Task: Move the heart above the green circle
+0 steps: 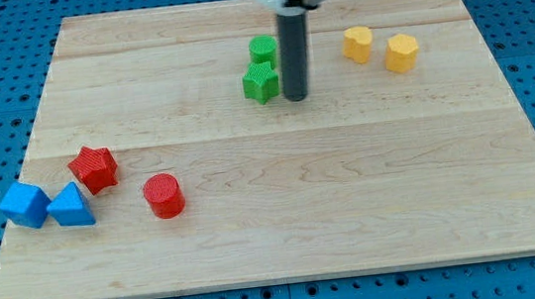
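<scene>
My tip (296, 98) rests on the board just right of a green star-like block (261, 83), close to it or touching; I cannot tell which. A second green block, roundish and likely the circle (263, 49), sits directly above the star, touching it, just left of the rod. Two yellow blocks lie to the right. The nearer one (358, 43) looks like the heart. The farther one (402, 52) looks like a hexagon. The heart is to the right of the green circle at about the same height in the view, with the rod between them.
A red star (94, 169), a red cylinder (164, 195), a blue cube (23, 204) and a blue triangle (71, 206) sit at the view's lower left. The wooden board (354, 210) lies on a blue pegboard surface.
</scene>
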